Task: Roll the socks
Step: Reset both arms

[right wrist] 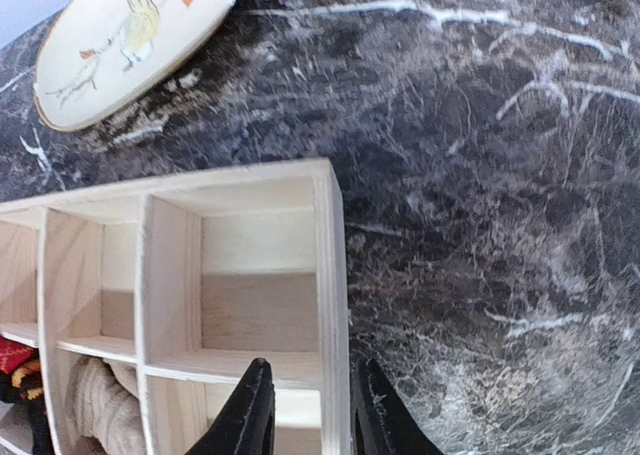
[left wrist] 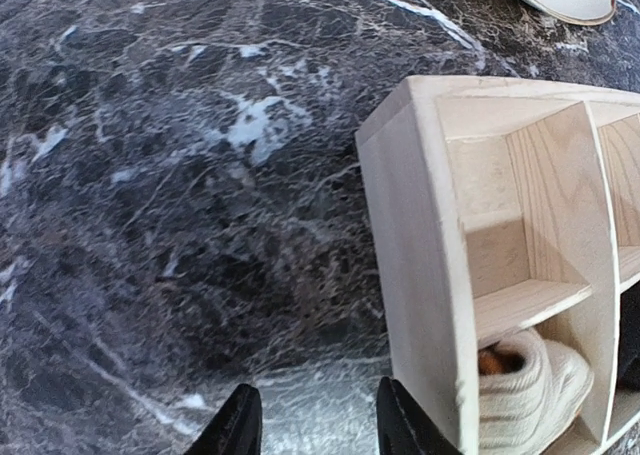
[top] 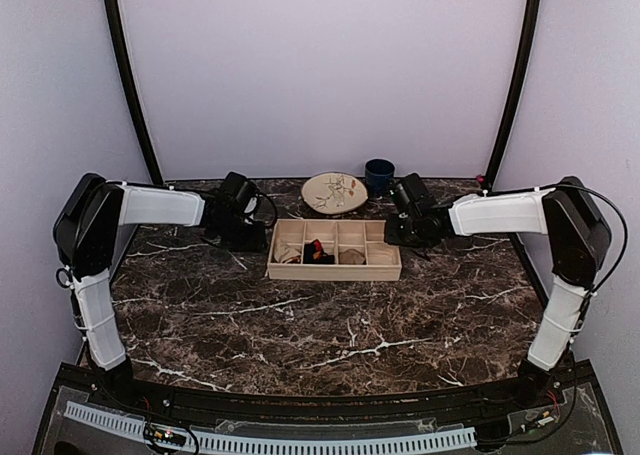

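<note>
The left arm (top: 160, 207) reaches forward and inward from its shoulder, wrist low over the desk, just beside the left end of the pale wooden divided box (top: 335, 266). Its jaws stand parted with only bare desk between them; the inner finger (left wrist: 405, 427) sits close against the outside of the box's end wall. The right arm (top: 500, 215) mirrors this pose at the box's right end. Its jaws stand apart astride that end wall, one finger (right wrist: 248, 415) over the last compartment and the other outside, gripping nothing that shows.

The box's long axis runs left to right across the desk. The socks lie bundled in its near row. The beige ribbed sock with a brown stripe (left wrist: 530, 390) is in the leftmost compartment. The black sock with red-orange diamonds (right wrist: 18, 360) is in the next. The plain tan ribbed sock (right wrist: 100, 415) is in the third. Each is a rounded lump; which way they point cannot be told.

The desk (top: 300, 325) is dark brown marble veined with white. Behind the box sit a round cream plate painted with a bird (top: 334, 192) and a dark blue cup (top: 379, 175). Pale lilac walls (top: 320, 65) close in the scene.
</note>
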You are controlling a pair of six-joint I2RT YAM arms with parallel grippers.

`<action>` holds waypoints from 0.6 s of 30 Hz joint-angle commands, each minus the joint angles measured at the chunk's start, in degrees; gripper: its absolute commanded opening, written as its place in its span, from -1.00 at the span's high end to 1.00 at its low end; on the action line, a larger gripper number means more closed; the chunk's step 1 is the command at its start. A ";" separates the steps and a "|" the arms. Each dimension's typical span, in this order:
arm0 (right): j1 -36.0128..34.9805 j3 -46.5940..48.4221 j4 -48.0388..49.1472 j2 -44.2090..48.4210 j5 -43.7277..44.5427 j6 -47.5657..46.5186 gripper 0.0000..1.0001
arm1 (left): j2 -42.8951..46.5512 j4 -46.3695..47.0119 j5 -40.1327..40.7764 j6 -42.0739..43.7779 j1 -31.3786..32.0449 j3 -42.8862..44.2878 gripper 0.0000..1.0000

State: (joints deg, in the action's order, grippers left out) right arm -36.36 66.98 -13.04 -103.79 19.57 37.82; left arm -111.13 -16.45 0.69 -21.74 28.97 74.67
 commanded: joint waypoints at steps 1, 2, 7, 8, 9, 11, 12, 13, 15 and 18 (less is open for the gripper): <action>0.05 6.19 0.28 3.45 4.64 -5.24 0.46 | 8.56 -0.88 7.00 -0.69 -1.37 -3.74 0.14; 0.34 7.03 -0.57 3.93 6.05 -5.52 0.41 | 10.55 0.15 8.37 -0.11 -1.64 -4.38 0.14; 4.04 5.95 -3.58 7.99 8.91 -4.85 0.29 | 20.72 11.75 13.27 5.83 -1.75 -10.20 0.02; 4.67 4.96 -3.50 9.34 9.28 -4.51 0.27 | 23.37 15.67 13.84 7.16 -1.80 -12.39 -0.03; 5.05 3.97 -3.52 10.69 9.84 -4.38 0.25 | 26.01 19.16 14.59 8.38 -1.81 -14.58 -0.08; 5.48 2.79 -4.82 12.00 10.93 -4.48 0.22 | 31.02 26.08 15.44 11.17 -1.85 -18.91 -0.21; 5.53 2.40 -5.61 14.21 11.17 -4.51 0.21 | 33.02 28.68 15.55 12.42 -1.82 -20.68 -0.33; 5.51 2.00 -6.39 15.25 11.36 -4.51 0.21 | 34.68 30.62 15.97 13.56 -1.80 -21.98 -0.42; 5.51 1.04 -7.77 16.90 11.55 -4.19 0.21 | 36.78 32.09 16.68 14.91 -1.82 -23.43 -0.61; 5.56 -0.56 -8.90 19.64 12.13 -3.00 0.20 | 38.15 31.66 16.79 15.30 -1.80 -24.14 -0.75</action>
State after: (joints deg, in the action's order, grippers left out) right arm -30.61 68.58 -19.22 -87.33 29.69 33.58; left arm -74.52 10.11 15.77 -9.98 27.20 52.38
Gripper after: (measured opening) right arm 0.400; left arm 0.855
